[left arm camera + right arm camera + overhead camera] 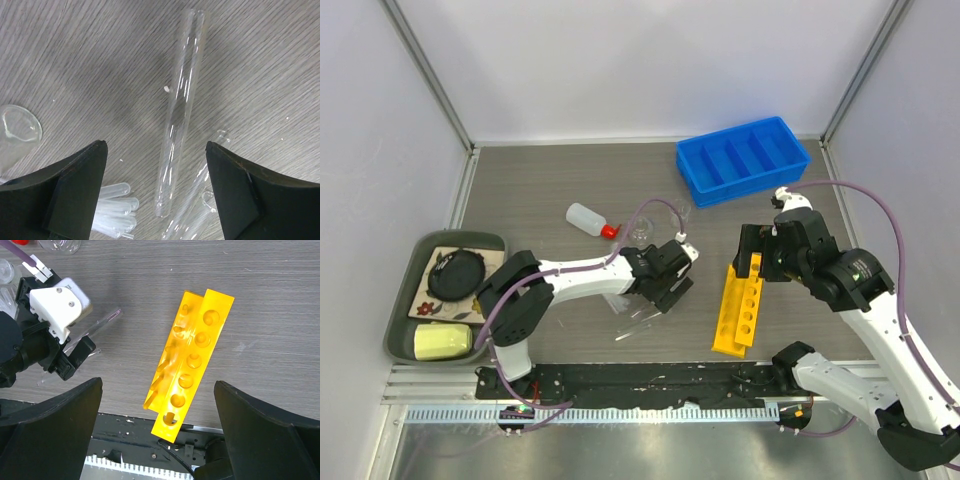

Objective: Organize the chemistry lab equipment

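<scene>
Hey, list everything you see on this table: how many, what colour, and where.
bin: one, blue, far right.
squeeze bottle: one, white with red nozzle, lying far centre.
small glassware: count unclear, clear, right of the bottle.
glass tube: one in full view, clear, centre; others cut off beside it.
pipettes: several, clear, beside the tube.
rack: one, yellow, near right of centre.
tray: one, dark green, left edge.
black item: one, in tray.
pale yellow item: one, in tray.
left pincer: open, above the tube.
right pincer: open, above the rack.

One yellow rack [740,310], one blue bin [745,186], one white squeeze bottle [586,218] and one dark green tray [400,290] stand on the table [540,190]; clear tubes [177,115] and pipettes [117,205] lie too bunched for a sure count.
</scene>
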`<action>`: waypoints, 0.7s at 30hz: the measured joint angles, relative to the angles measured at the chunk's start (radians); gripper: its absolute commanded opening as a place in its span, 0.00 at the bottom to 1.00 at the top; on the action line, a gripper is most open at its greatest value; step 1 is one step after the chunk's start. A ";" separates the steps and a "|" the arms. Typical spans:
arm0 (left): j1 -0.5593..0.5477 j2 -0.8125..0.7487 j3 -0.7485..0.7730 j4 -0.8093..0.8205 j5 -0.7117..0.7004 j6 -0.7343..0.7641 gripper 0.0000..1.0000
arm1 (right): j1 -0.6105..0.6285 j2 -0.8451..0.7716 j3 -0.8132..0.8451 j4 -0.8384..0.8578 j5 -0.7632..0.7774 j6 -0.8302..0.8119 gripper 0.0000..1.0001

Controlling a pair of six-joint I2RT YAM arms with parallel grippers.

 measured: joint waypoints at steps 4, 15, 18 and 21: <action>0.000 0.007 -0.006 0.029 0.012 0.003 0.72 | 0.000 -0.007 -0.008 0.000 -0.005 0.000 1.00; -0.002 0.020 -0.053 0.077 0.050 -0.005 0.42 | 0.000 -0.022 -0.027 0.001 -0.017 0.000 1.00; -0.004 0.020 -0.056 0.090 0.062 -0.006 0.31 | 0.000 -0.022 -0.028 0.001 -0.023 0.000 0.99; -0.006 0.020 -0.061 0.101 0.071 -0.007 0.27 | 0.000 -0.022 -0.028 0.001 -0.025 0.001 1.00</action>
